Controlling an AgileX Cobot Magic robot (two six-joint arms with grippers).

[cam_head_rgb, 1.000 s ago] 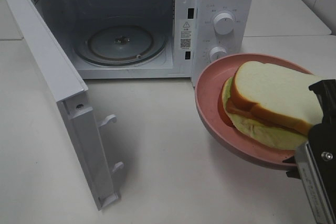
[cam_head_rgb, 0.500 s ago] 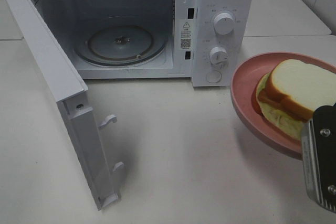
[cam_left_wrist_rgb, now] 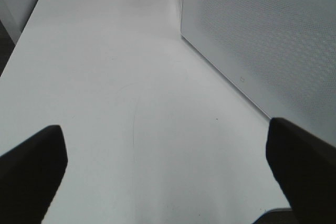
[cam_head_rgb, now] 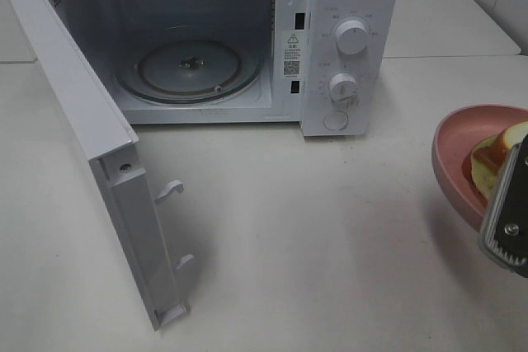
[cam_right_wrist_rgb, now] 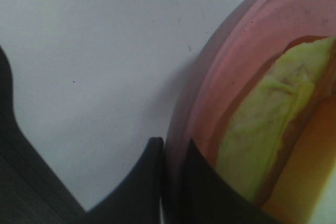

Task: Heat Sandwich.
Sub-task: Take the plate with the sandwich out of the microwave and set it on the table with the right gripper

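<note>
White counter fills most of the high view, with a second pale surface butted against it behind a seam at the back right. On the counter stands a white microwave with its door swung wide to the left, so the cavity is open and the round glass turntable lies bare on its floor. Two white knobs sit one above the other on the control panel to the right of the cavity, with a round button under them. At the far right edge of the high view the pink plate is partly cut off by the frame; the sandwich lies on it, only a strip of tan crust, white bread and pale green filling showing. The right pincer is closed on the near rim of the plate, one dark finger under the rim and one on top, and in the right wrist view the green filling lies just beyond the fingers. The plate is well to the right of the microwave, apart from it. The left pincer hangs over bare counter beside the outer face of the microwave door, its two dark fingers spread wide and holding nothing.
</note>
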